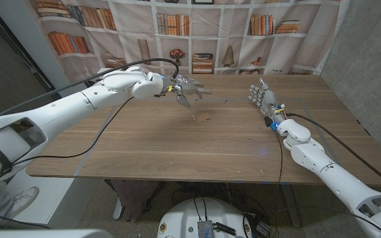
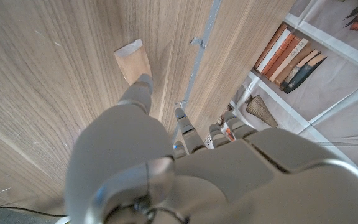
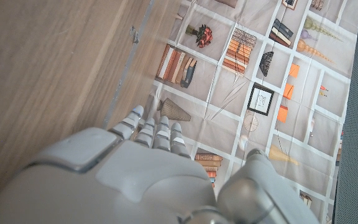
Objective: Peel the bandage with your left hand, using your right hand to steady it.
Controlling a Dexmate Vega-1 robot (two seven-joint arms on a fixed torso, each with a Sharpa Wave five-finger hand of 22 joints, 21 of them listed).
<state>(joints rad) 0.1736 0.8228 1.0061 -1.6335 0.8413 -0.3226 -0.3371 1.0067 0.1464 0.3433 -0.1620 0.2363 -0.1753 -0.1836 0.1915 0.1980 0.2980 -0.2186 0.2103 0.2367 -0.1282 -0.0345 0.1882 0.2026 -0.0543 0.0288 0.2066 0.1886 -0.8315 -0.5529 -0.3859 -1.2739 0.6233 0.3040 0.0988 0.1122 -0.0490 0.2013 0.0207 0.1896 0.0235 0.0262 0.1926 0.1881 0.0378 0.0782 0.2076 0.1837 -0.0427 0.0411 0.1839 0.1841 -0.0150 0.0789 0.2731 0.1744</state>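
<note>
Bandage lies on the table just beneath the left hand, fingers loosely spread and empty, while the right hand, also spread, stands well apart

Glossy white rounded arm shells, each trailed by a black cable; left hand and right hand are grey metal with segmented fingers
</note>
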